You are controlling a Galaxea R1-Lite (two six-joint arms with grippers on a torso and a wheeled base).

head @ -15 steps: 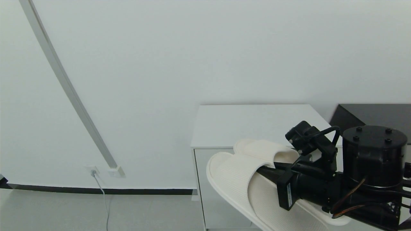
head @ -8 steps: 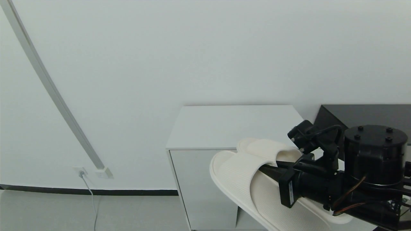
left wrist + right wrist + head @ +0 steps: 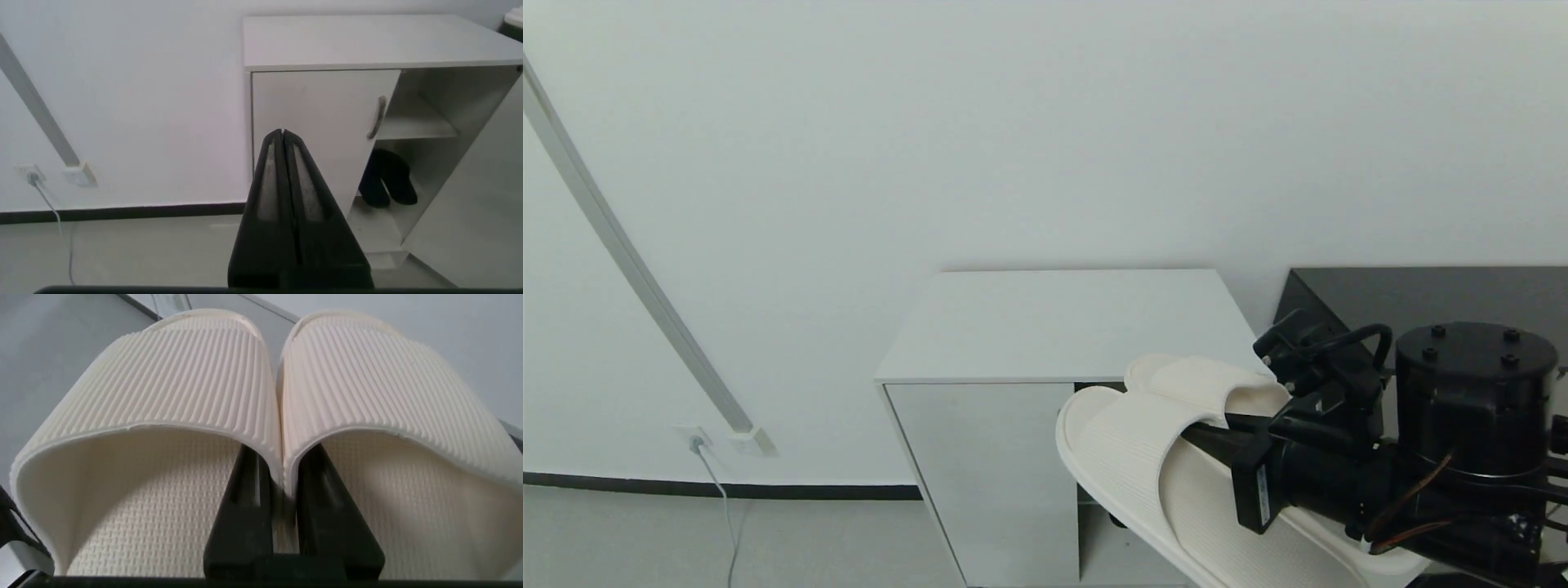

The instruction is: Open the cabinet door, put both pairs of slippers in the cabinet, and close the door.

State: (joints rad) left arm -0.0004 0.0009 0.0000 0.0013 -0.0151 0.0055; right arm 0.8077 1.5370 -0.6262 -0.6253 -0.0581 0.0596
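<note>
Against a plain white wall (image 3: 1013, 122), the cabinet (image 3: 1054, 327) stands open with dark slippers (image 3: 391, 178) below its shelf (image 3: 417, 126), while the right tool (image 3: 282, 469), clamped on the touching inner sides of the white slippers (image 3: 1127, 457) so both travel together, holds them in front of it, and the left tool (image 3: 283, 163) is closed on nothing.

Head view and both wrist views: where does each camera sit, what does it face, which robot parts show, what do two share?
Head view: on the head, facing the cabinet and wall; right claw holding white slippers.
Left wrist view: left wrist, facing the open cabinet with black slippers inside; shut left claw.
Right wrist view: right wrist, looking along the right claw into the white slippers.
Shared: head and left wrist views show the cabinet.
</note>
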